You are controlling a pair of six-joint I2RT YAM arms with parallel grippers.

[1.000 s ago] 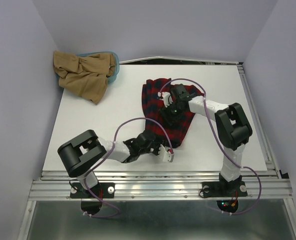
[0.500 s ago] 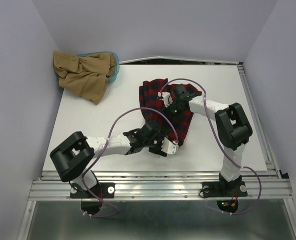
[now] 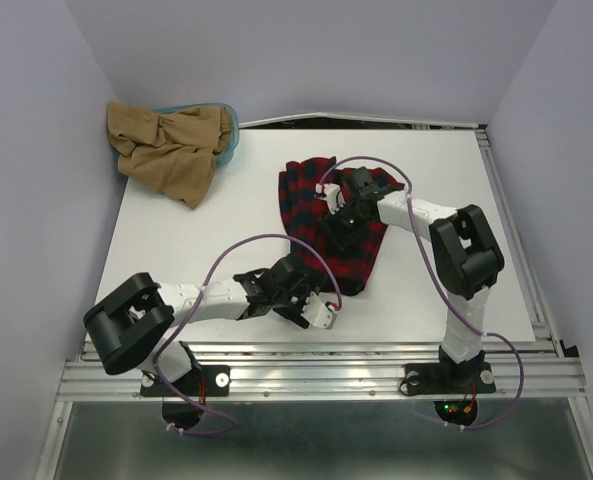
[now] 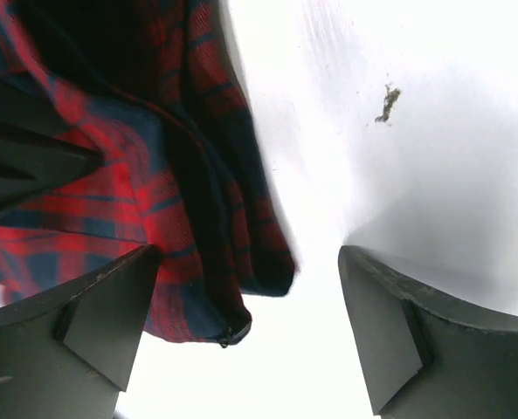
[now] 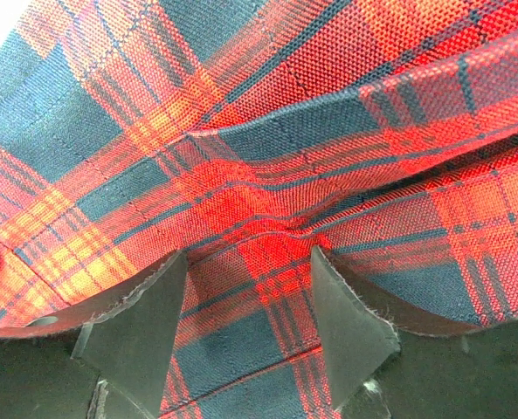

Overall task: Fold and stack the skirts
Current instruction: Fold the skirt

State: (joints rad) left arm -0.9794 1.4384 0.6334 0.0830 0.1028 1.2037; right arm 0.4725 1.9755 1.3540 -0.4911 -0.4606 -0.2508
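Tan skirt point(image 3: 161, 150): heaped at 10 o'clock on the table point(image 3: 196, 250), draped over the teal tub point(image 3: 232, 122). I leave it alone until the plaid one is folded.
Left gripper point(image 3: 326, 307): low at 6 o'clock, at the near hem. Its jaws are spread wide and released, holding nothing. In the wrist view the hem corner lies loose beside one finger.
Plaid skirt point(image 3: 298, 200): lies across the table's middle, running roughly from 12 to 6 o'clock. It is rumpled, with loose layers at the near end.
Right gripper point(image 5: 248, 253): sits on the skirt's midsection, fingertips pressed into the cloth with a ridge between them. I cannot tell whether that ridge is pinched or only pinned down.
Step in hand: in my judgement, settling a fold of the plaid skirt.
Doing it well: I would keep the right fingers steady as an anchor and lift the left straight up, clear of the hem.
Risk: a sideways exit could snag the corner and reopen the fold.
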